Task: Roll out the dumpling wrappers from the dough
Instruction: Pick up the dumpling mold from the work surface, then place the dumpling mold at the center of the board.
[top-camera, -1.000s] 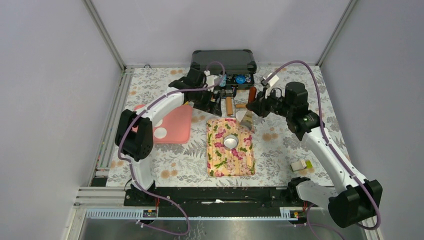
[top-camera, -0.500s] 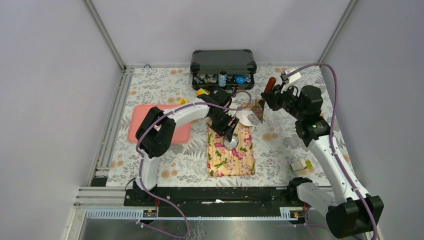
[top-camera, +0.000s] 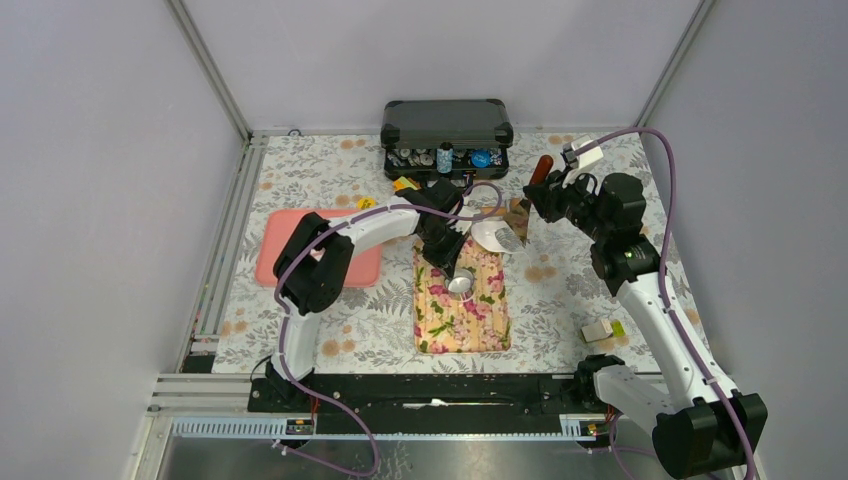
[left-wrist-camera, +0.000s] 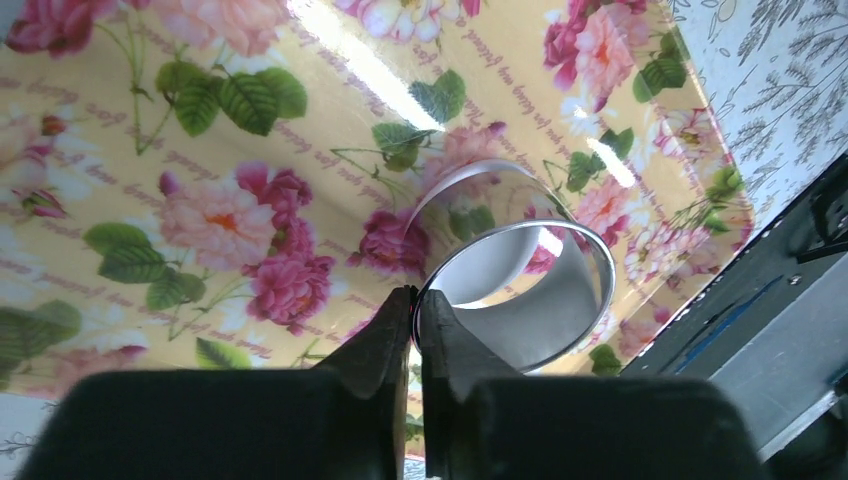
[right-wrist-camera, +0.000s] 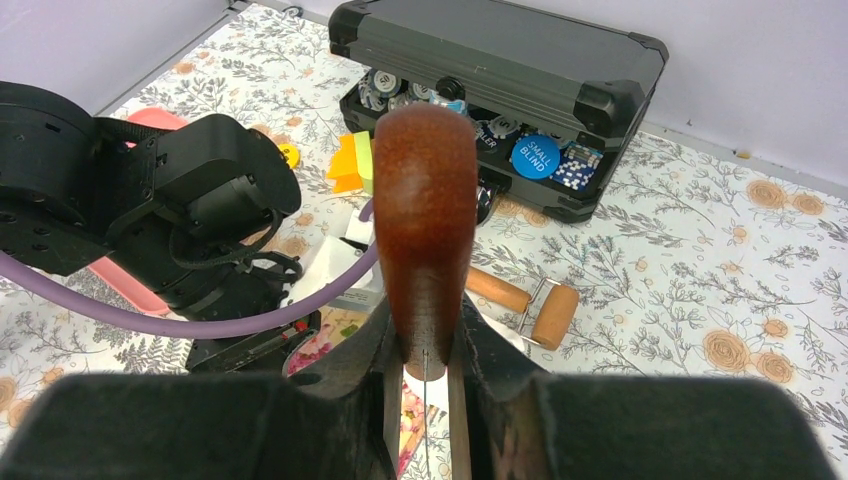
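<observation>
The left gripper (left-wrist-camera: 415, 310) pinches the thin, shiny wall of a round silver tin (left-wrist-camera: 560, 310), its jaws almost together. The tin sits on the glossy rose-printed board (left-wrist-camera: 200, 150). The right gripper (right-wrist-camera: 425, 345) is clamped on the smooth reddish wooden handle (right-wrist-camera: 425, 200) of a scraper. Seen from above, its flat metal blade (top-camera: 510, 238) overlaps the edge of a thin white dumpling wrapper (top-camera: 485, 234) at the board's far edge.

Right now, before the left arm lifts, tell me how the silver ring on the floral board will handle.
The silver ring looks like thin-walled metal, so it is probably light and stiff. The left gripper pinches only one side of its rim, so it may tilt or swing when lifted. Its mirror-like surface suggests it could slip; on edge, it would likely roll.
</observation>
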